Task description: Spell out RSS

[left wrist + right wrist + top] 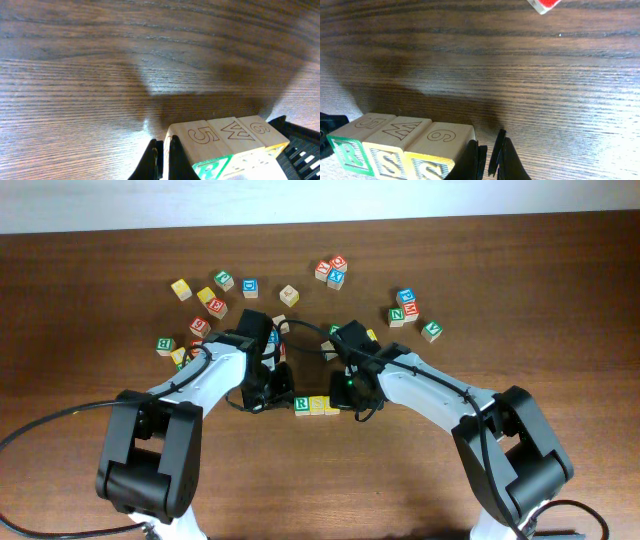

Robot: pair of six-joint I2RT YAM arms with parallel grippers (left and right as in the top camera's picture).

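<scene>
Shut and empty, the right end effector [487, 159] and left end effector [161, 159] are set either side of the R block [347, 152] and 2 S blocks [390, 161] touching beside it. Light, rigid, smooth wood is judged, best pinched across opposite flat faces.

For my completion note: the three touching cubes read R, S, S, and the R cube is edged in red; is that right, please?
Not red: the R cube is edged in green, as the right wrist view shows. The rest is right.
</scene>
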